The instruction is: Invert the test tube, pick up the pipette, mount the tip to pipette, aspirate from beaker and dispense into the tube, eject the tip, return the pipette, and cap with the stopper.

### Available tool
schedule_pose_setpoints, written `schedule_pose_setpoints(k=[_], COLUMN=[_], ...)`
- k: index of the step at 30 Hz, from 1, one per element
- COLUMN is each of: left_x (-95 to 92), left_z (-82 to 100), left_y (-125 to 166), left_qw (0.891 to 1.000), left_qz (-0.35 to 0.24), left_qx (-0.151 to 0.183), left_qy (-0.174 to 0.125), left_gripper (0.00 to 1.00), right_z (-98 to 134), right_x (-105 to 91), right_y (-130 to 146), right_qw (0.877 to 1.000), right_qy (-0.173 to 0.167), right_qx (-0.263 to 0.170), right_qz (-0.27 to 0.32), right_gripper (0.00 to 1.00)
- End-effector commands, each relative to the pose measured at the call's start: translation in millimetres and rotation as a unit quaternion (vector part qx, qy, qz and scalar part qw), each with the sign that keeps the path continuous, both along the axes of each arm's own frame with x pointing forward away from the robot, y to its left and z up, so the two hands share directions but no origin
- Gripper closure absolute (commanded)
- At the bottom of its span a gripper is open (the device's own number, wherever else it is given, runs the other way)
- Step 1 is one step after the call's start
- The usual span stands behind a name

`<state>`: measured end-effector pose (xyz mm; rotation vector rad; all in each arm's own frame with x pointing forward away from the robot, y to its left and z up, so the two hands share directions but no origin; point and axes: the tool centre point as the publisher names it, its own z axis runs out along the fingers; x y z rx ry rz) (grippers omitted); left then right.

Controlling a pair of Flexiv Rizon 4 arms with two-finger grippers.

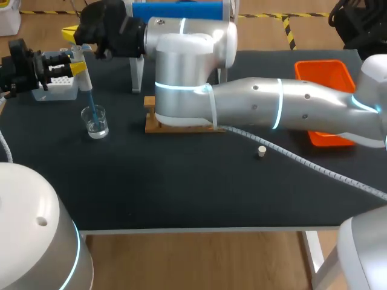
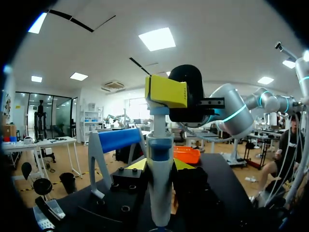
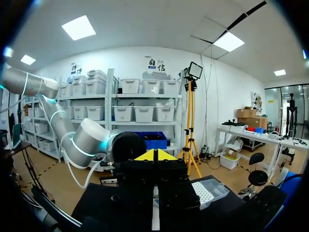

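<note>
Left tool (image 1: 77, 68): clenched on the body of the pipette (image 2: 159, 164) from both sides, holding it upright over the beaker (image 1: 95, 122).
Right tool (image 3: 154, 155): yellow fingers pressed together with nothing between them, sitting on top of the pipette at its plunger end. Whether it was bearing down could not be told.
Blue tip (image 1: 91, 103): mounted on the pipette and slanting down into the beaker, its end apparently below the liquid's surface.
Beaker: clear glass with a little clear liquid, standing on the dark tabletop (image 1: 181, 193) toward its left side, just in front of the tip box (image 1: 57, 86).
Step in hand: drawing liquid from the beaker, by the look of it. Dispensing, ejecting the tip, returning the pipette and capping were all yet to come.
Doing it well: the plunger wanted a slow, even release, with the tip's end under the surface throughout so that no air was drawn in. The left tool needed to hold the pipette plumb and off the glass wall, then lift it straight out before any swing toward the tube.
Farther out: the wooden rack (image 1: 175, 125) sat mid-table, largely hidden under the right arm (image 1: 272, 103), and the test tube could not be seen. The stopper (image 1: 262, 151) lay alone, well apart to the right. An orange tray (image 1: 323, 72) stood at the far right edge.
</note>
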<state>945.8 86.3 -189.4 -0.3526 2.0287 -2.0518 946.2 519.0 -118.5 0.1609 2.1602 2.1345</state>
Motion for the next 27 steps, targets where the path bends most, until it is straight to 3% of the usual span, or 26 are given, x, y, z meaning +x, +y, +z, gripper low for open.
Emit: schedule_pose_setpoints(k=[1, 27], left_x=[0.4, 0.4], left_z=[-0.6, -0.6], left_y=[1, 1], left_qw=[1.0, 1.0], left_qz=[-0.002, -0.002], left_qx=[-0.001, -0.001], left_qy=[-0.001, -0.001], left_gripper=[1.0, 1.0], right_z=[-2, -23], right_x=[-0.9, -2.3], right_y=[2, 0], right_qw=[1.0, 1.0], right_qy=[-0.001, 0.011], right_qx=[0.003, -0.029], right_qz=[-0.004, -0.006], right_gripper=[1.0, 1.0])
